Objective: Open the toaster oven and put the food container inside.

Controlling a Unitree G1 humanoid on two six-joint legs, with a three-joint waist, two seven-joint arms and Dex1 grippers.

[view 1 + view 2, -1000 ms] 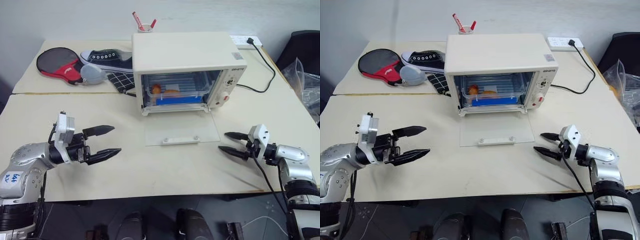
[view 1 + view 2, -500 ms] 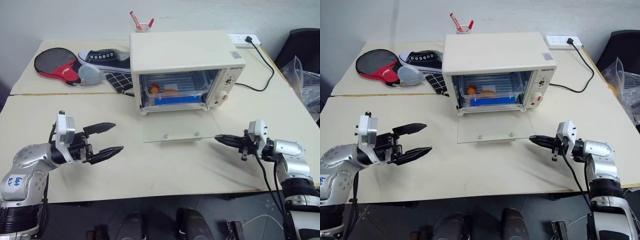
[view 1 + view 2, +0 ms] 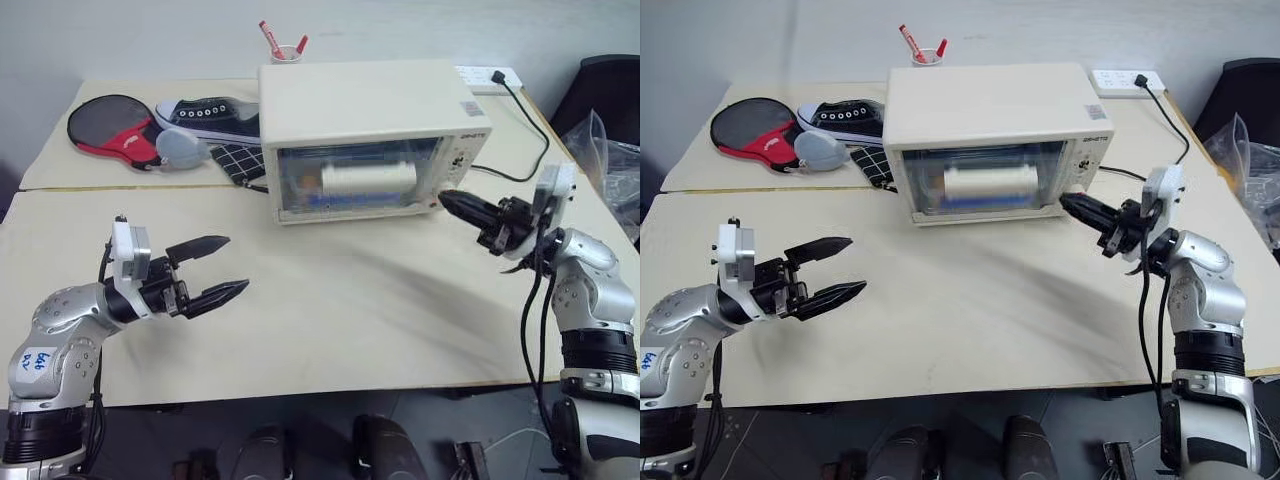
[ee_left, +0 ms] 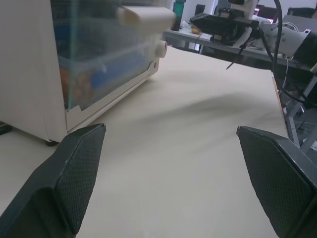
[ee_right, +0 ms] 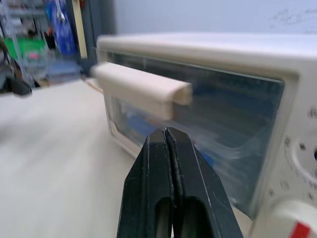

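The left gripper's fingers [image 3: 215,268] stand spread wide and released, grasping nothing, hovering over bare worktop [image 3: 350,320]. Far ahead of them and to their right stands the toaster oven [image 3: 370,135], its glass door up against the front with the wide cream bar handle [image 3: 367,180] across it. Through the glass, blurred, the food container [image 4: 106,69] sits inside the oven, blue and orange showing in it. The right gripper's fingers [image 3: 465,208] are clenched together on nothing, their tips just beside the oven's lower right front corner, near the knobs [image 3: 462,160].

Beyond the left fingers, at the worktop's far edge, lie a red-and-black paddle [image 3: 110,125], a grey-blue piece [image 3: 180,148] beside it, a dark sneaker [image 3: 210,118] and a checked black item [image 3: 235,160]. Behind the oven a cup [image 3: 287,52] holds red pens. A black cord [image 3: 520,130] runs from the oven's right side to a white power strip [image 3: 488,77]. The wall behind is plain and pale.
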